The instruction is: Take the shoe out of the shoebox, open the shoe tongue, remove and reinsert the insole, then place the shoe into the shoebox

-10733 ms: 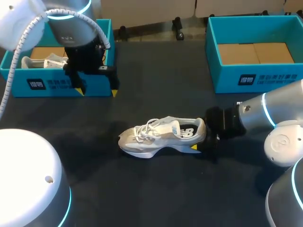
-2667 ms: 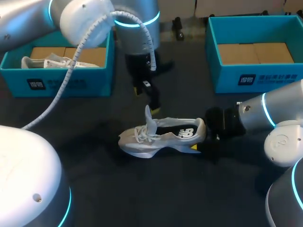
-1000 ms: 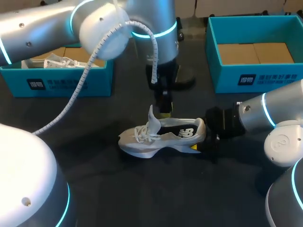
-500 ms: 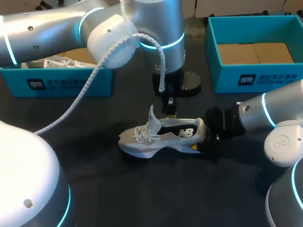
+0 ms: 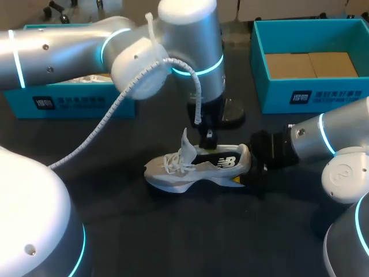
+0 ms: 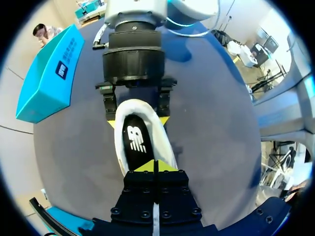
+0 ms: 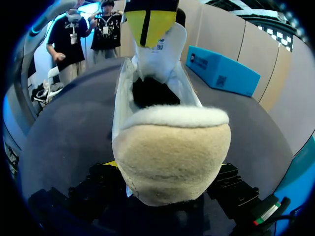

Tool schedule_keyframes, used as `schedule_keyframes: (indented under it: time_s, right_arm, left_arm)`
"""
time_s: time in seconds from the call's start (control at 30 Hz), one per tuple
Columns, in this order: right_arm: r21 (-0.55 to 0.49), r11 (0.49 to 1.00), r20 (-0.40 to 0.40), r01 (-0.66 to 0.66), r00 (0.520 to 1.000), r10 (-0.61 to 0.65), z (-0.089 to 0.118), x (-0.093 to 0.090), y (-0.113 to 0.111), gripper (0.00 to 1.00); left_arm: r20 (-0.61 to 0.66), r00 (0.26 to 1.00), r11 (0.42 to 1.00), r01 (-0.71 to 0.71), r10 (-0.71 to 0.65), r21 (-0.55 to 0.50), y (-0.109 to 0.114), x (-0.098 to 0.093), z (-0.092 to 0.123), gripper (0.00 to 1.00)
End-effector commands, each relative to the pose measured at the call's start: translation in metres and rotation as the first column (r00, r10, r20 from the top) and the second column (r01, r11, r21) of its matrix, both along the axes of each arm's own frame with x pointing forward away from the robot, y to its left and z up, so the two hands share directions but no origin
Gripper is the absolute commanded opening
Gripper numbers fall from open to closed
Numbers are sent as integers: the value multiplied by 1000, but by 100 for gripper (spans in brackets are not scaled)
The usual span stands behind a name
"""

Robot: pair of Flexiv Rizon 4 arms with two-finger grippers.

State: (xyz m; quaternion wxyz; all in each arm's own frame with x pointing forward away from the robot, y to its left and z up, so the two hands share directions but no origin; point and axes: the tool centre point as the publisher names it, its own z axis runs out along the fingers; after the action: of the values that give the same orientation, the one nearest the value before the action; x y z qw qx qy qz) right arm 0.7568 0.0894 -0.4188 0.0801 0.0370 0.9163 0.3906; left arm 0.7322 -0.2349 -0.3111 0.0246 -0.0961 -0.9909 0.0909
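The white lace-up running shoe (image 5: 196,164) has a pale grey sole, a fuzzy cream heel (image 7: 172,162) and a black insole (image 6: 137,142) bearing a white logo. The black left gripper (image 6: 154,167) and black right gripper (image 6: 138,121) have yellow tips. The left cardboard shoebox (image 5: 17,101) and right cardboard shoebox (image 5: 271,95) are teal, brown inside, on a black table (image 5: 173,231).

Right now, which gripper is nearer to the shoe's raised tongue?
Left. The left gripper hangs just above the shoe opening, right behind the tongue; the right gripper clamps the heel, farther away.
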Motion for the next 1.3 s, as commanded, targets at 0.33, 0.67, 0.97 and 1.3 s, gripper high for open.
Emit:
schedule_keyframes:
  time_s: [0.33, 0.67, 0.97, 1.3]
  right_arm:
    - [-7, 1000, 1, 4, 1000, -4, -2, 0, 3, 0]
    - [-7, 1000, 1, 4, 1000, -4, -2, 0, 3, 0]
    - [-7, 1000, 1, 4, 1000, -4, -2, 0, 3, 0]
    - [-7, 1000, 1, 4, 1000, -4, -2, 0, 3, 0]
  left_arm:
    - [4, 1000, 1000, 21, -21, -14, -14, 4, -52, 0]
    - [25, 1000, 999, 8, -7, -36, -13, 6, -70, 0]
    - [-14, 999, 998, 42, -43, -35, -13, 2, -73, 0]
    - [-17, 999, 998, 51, -52, -26, -16, 2, -80, 22]
